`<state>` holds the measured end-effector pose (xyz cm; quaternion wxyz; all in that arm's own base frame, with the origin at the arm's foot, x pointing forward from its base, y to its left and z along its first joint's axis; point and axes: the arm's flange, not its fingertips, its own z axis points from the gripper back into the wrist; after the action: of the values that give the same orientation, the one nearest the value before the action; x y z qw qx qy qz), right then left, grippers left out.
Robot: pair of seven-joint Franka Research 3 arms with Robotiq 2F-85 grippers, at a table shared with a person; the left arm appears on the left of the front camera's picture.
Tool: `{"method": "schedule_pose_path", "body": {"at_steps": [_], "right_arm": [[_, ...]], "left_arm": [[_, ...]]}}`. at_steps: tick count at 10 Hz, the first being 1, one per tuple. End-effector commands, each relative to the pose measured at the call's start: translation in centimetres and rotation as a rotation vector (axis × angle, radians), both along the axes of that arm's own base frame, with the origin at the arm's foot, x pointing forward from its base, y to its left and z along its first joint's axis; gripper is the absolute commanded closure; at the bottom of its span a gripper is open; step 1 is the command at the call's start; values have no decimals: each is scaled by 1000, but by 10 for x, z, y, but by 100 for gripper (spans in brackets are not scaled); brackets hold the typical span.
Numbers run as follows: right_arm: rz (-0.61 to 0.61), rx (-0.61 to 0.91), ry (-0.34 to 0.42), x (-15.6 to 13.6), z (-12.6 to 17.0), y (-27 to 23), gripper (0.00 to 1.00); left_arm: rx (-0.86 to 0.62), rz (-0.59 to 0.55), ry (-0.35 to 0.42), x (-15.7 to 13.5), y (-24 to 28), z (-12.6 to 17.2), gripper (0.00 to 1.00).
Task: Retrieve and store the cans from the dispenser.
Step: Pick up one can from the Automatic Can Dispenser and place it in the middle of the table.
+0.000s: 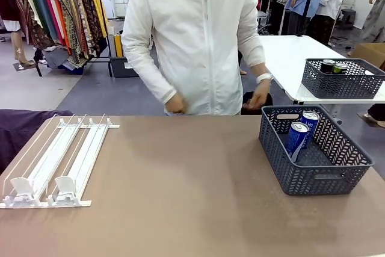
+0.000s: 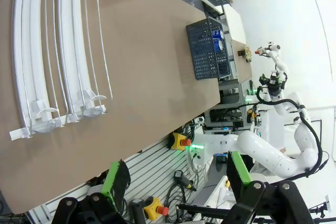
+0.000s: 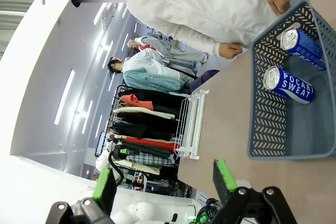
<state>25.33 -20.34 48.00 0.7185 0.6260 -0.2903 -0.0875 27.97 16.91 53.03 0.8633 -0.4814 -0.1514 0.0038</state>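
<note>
The white rail dispenser [image 1: 60, 161] lies flat at the table's left with nothing in its lanes, and its pusher blocks [image 1: 65, 185] sit at the near end. Two blue cans [image 1: 298, 138] [image 1: 310, 123] lean inside the dark grey basket [image 1: 319, 179] at the right. In the left wrist view my left gripper [image 2: 176, 177] stands open off the table's near edge, with the dispenser [image 2: 52, 51] ahead. My right gripper [image 3: 164, 182] is open too, apart from the basket [image 3: 265, 114] and its two blue cans [image 3: 289, 85] [image 3: 299, 43].
A person in a white jacket stands at the far edge, hands [image 1: 175, 105] [image 1: 260, 95] low by the table. A second grey basket [image 1: 343, 85] holding dark cans sits on a white table behind. Bare brown tabletop [image 1: 180, 179] lies between dispenser and basket.
</note>
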Motion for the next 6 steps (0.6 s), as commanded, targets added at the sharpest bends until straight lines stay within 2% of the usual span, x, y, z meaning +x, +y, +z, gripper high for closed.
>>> {"method": "schedule_pose_path", "body": {"at_steps": [1, 6], "right_arm": [[-4, 4, -32, 2, 2, 0, 0], [-4, 4, -32, 2, 2, 0, 0]], "left_arm": [[-17, -2, -9, -2, 0, 2, 0], [-17, -2, -9, -2, 0, 2, 0]]}}
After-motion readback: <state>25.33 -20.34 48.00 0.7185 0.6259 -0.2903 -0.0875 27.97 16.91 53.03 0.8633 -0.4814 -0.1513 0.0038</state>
